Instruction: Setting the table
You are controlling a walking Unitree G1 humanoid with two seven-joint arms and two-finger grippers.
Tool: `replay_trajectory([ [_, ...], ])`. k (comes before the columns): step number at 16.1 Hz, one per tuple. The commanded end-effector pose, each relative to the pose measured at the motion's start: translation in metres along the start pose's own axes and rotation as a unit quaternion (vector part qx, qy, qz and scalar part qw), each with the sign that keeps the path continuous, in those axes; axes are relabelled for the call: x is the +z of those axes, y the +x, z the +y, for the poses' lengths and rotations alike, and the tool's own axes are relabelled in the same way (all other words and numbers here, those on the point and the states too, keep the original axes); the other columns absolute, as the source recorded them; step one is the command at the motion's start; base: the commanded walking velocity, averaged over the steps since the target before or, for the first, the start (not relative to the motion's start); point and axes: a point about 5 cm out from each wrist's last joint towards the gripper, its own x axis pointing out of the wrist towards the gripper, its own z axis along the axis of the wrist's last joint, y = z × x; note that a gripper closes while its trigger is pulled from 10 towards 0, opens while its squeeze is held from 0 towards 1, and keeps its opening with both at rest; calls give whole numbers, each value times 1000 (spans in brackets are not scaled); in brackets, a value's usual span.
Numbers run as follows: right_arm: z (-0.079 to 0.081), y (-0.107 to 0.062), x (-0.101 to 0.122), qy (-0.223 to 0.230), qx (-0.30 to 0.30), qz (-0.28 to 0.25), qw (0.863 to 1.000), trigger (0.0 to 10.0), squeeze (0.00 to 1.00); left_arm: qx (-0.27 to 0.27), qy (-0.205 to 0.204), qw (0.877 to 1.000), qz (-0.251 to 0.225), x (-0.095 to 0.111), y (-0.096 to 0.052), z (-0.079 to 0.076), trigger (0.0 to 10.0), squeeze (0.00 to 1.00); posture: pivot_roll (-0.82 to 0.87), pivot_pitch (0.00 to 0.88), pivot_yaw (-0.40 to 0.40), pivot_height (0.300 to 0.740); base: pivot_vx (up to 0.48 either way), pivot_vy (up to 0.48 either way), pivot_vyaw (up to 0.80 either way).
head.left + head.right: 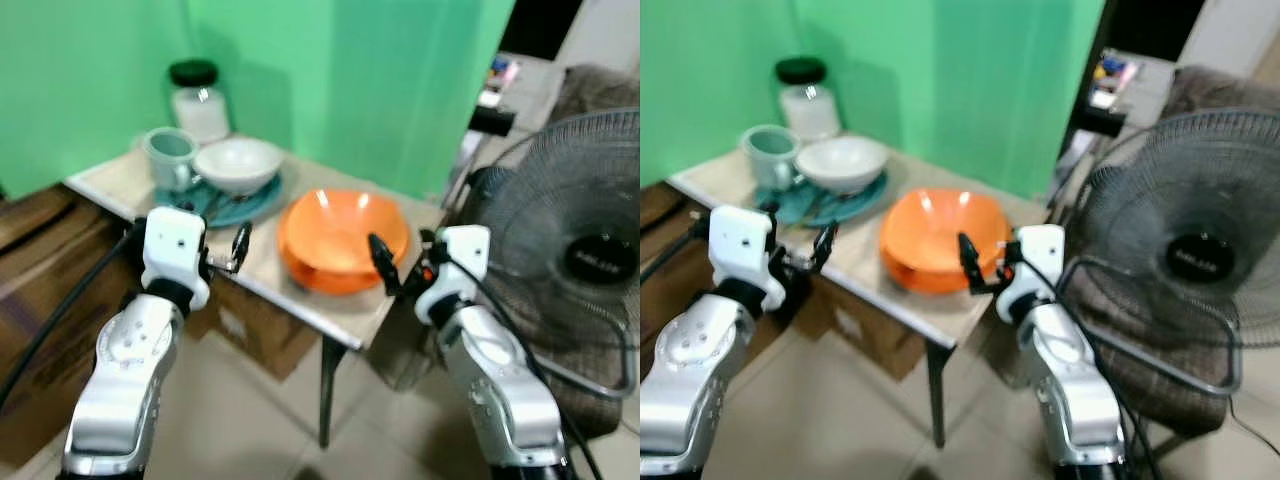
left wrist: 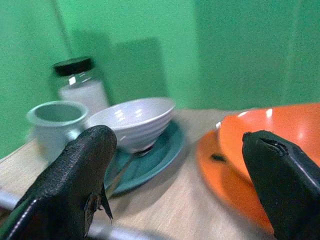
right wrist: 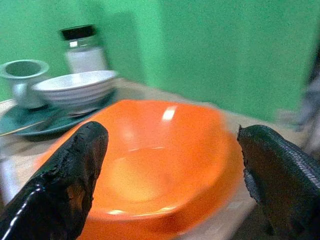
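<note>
On pale stone-look tabletop [image 1: 262, 262]: wide orange plastic bowl [image 1: 345, 237] near the front edge; beside it, white ribbed ceramic bowl [image 1: 238, 163] on teal round plate [image 1: 250, 205], pale green mug [image 1: 170, 156], black-lidded glass jar [image 1: 199, 100] behind. Right pincer [image 3: 170, 175] spread wide, empty, squarely facing the orange bowl; left pincer [image 2: 185, 180] likewise parted, empty, short of the teal plate. Best approach, by judgement: level advance, one finger inside and one outside the orange rim, firm closure before lifting.

Orange bowl [image 1: 345, 238] beside white bowl [image 1: 238, 164]
</note>
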Motion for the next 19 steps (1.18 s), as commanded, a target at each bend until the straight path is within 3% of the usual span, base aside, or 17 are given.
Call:
replay_trajectory([
  [1,-10,-3,2,-8,-23,3,1000,10000,878,-23,-5,1000,-3,2,3,-9,10000,298,78,0,10,740,337,0,0],
  [6,-11,-1,0,4,-30,13,999,10000,890,-40,1,999,-3,2,4,-11,10000,294,75,0,11,740,326,0,-86],
  [9,-14,0,6,6,-18,19,1000,10000,878,-101,13,995,-7,3,9,-20,10000,263,71,0,14,740,0,0,-133],
  [10,-14,1,6,8,-5,32,999,10000,800,-129,27,991,4,-1,8,-23,10000,267,67,0,16,740,0,0,0],
  [11,-14,1,8,15,-3,36,999,10000,624,-145,35,989,14,-4,7,-25,10000,263,63,0,15,740,0,0,0],
  [12,-15,2,8,30,-8,52,998,10000,400,-172,55,983,43,-11,7,-28,10000,263,64,0,14,740,0,0,0],
  [13,-15,2,8,38,-5,56,998,10000,0,-177,60,981,48,-12,9,-27,10000,259,66,0,12,740,0,0,0],
  [14,-14,5,11,66,10,56,996,10000,0,-177,65,981,55,-14,15,-24,10000,259,66,0,14,740,0,0,0],
  [17,-15,9,12,95,13,91,991,10000,0,-182,81,978,67,-21,17,-17,10000,251,65,0,14,740,0,0,0],
  [19,-14,10,10,122,23,138,983,10000,0,-183,93,976,78,-27,17,-12,10000,255,62,0,16,740,0,0,0],
])
